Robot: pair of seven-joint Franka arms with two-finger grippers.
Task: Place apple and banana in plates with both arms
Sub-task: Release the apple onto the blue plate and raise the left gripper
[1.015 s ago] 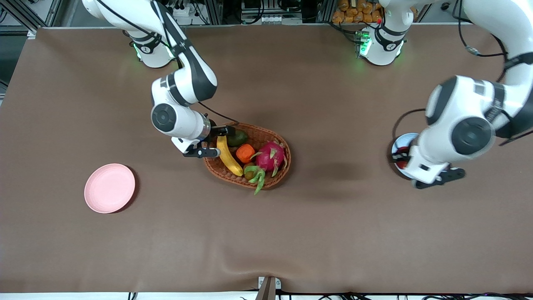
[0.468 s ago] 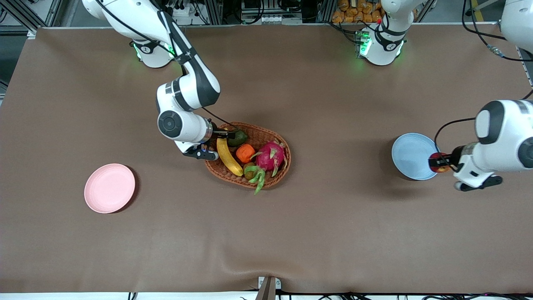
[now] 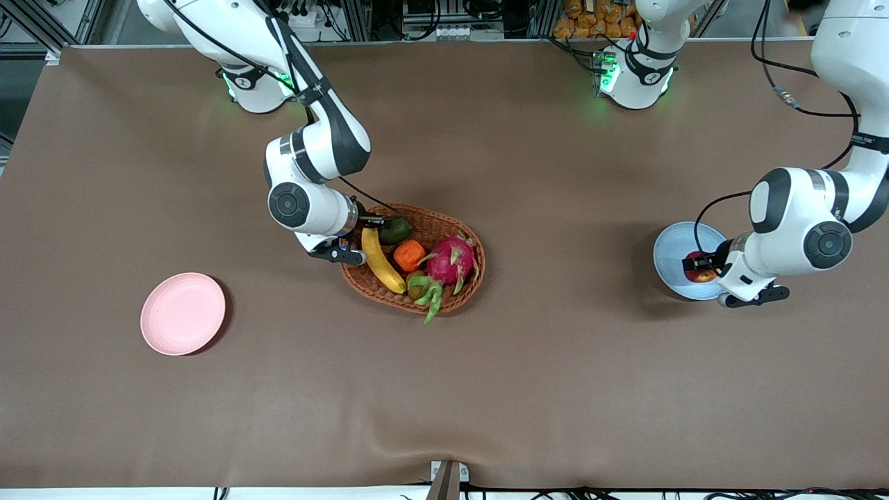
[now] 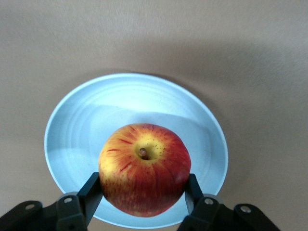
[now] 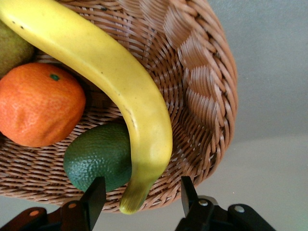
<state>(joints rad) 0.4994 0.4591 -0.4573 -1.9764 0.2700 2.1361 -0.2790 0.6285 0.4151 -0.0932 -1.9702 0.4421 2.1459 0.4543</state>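
My left gripper [image 3: 700, 268] is shut on the red and yellow apple [image 4: 144, 168] and holds it over the pale blue plate [image 3: 672, 258]; the apple [image 3: 699, 273] shows over the plate's edge nearest the left arm's end, and the plate [image 4: 77, 134] shows beneath it in the left wrist view. My right gripper [image 3: 362, 240] is open at the wicker basket's [image 3: 458, 295] rim, its fingers [image 5: 94, 199] on either side of the banana's [image 3: 380, 261] dark tip. The banana [image 5: 120, 91] lies in the basket. The pale pink plate [image 3: 183, 314] lies empty toward the right arm's end.
The basket [image 5: 207, 91] also holds an orange fruit [image 3: 409, 255], a green fruit [image 3: 396, 230], a pink dragon fruit [image 3: 451, 260] and small brown fruits. The brown table stretches between the basket and each plate.
My left gripper has swung with the apple from beside the blue plate back over its edge. My right gripper has shifted slightly at the basket rim by the banana's tip.
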